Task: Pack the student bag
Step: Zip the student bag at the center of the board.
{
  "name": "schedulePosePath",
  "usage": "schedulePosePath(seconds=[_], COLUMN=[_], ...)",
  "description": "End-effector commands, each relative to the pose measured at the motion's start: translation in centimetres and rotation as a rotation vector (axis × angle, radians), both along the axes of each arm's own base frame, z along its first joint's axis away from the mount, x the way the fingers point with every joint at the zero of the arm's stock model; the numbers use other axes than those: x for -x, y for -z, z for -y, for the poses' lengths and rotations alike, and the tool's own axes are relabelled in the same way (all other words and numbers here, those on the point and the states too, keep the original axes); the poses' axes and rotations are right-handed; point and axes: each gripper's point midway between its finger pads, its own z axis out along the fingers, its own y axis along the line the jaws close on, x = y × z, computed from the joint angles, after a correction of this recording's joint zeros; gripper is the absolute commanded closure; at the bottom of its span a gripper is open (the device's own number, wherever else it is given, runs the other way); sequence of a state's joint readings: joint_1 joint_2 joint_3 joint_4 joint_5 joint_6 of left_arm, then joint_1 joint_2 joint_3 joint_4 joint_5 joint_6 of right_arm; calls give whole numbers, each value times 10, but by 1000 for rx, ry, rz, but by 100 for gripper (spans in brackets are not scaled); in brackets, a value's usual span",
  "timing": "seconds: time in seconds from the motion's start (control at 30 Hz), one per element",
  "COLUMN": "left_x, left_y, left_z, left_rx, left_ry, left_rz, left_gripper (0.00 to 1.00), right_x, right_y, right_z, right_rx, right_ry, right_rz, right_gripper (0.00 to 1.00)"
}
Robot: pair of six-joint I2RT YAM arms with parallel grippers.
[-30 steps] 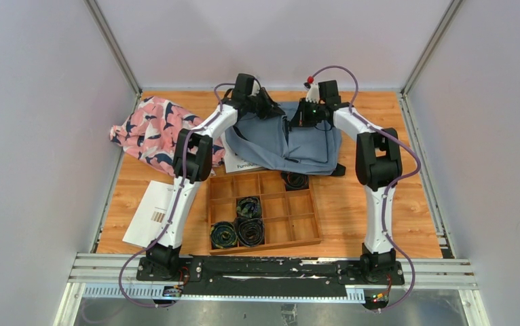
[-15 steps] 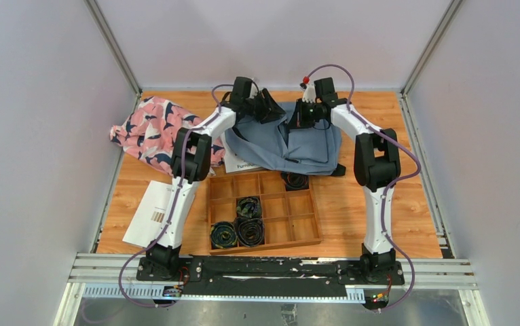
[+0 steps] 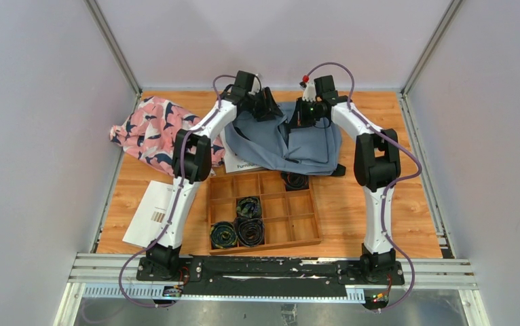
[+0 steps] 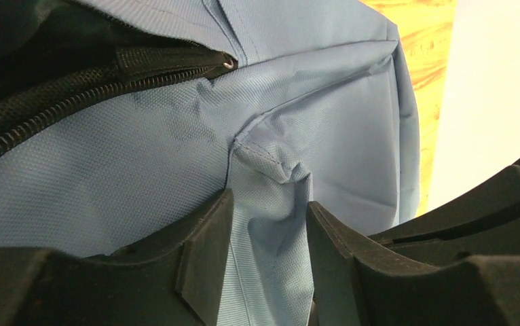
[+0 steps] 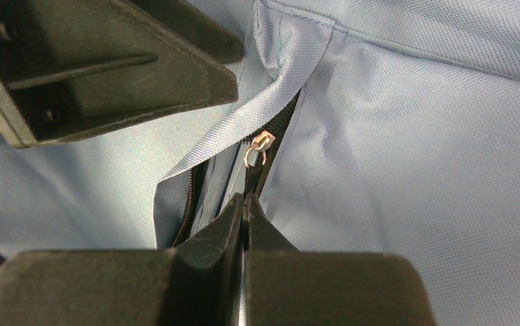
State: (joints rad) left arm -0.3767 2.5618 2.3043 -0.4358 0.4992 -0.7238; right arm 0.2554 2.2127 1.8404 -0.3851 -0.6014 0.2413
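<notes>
From above, the student bag (image 3: 305,144) lies limp at the far side of the table (image 3: 396,125); the left wrist shows my left claw (image 4: 269,207) parted around a soft fabric fold (image 4: 274,173), not yet a hold; the right wrist shows my right claw (image 5: 246,198) shut below the zipper pull (image 5: 261,142).

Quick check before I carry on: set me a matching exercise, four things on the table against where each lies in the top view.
Things:
1. student bag
2. pink cloth
3. wooden tray
4. white booklet

Places:
A. near left, beside the tray
B. far middle
C. far left
D. middle, just nearer than the bag

Pairs: 1-B, 2-C, 3-D, 4-A
</notes>
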Motion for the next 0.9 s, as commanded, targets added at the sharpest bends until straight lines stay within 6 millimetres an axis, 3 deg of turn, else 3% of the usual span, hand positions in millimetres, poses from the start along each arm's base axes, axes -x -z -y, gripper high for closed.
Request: schedulePosePath(seconds=[0.0,0.67,0.87], left_x=[5,-8,-1], left_y=[-2,-5,-1], left_z=[-2,32,43], left_rx=[-93,17,28], left_ry=[16,9,40], left_rz=[26,68,67], left_gripper=[47,48,57], right_x=[10,8,8], right_y=[-8,-3,-2], right_z=[-10,-11,-12], right_rx=[-1,3,2], right_ry=[-45,-57,-60], right_rz=[-19,-39,-44], right_gripper=[100,100,100])
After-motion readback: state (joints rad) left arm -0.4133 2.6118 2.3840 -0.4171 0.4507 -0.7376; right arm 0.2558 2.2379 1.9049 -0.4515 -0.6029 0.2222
